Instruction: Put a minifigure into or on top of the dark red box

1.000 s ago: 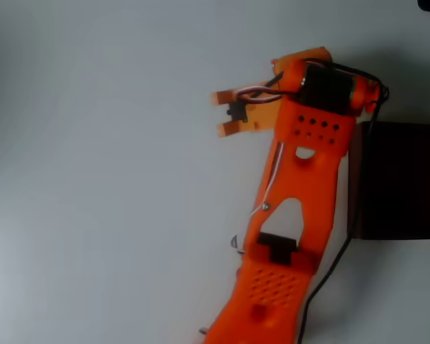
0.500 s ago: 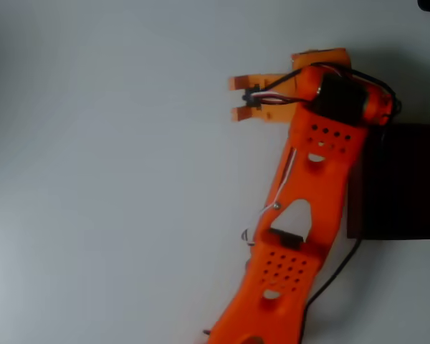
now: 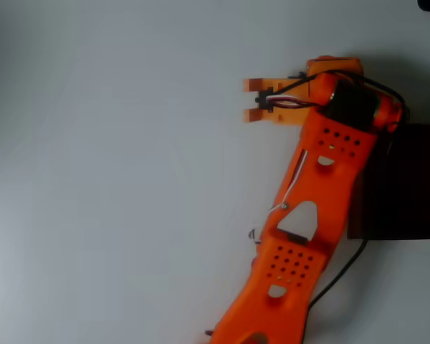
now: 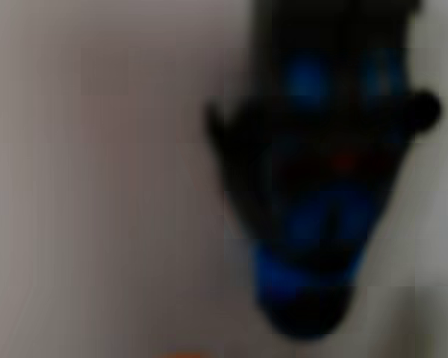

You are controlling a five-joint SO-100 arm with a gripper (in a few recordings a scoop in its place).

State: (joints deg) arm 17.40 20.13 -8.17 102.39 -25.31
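Seemingly the fingers (image 3: 252, 100), part open, don't yet grip the figure (image 4: 313, 224), blurry in wrist view; prob. light, stiff, slick plastic, best held at torso, box (image 3: 401, 183) nearby.

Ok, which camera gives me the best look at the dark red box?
The overhead view. It shows the dark red box at the right edge, with a thin maroon wall and a near-black inside, partly covered by the orange arm. In the wrist view I cannot make the box out; a blurred blue and dark shape hangs close to the lens.
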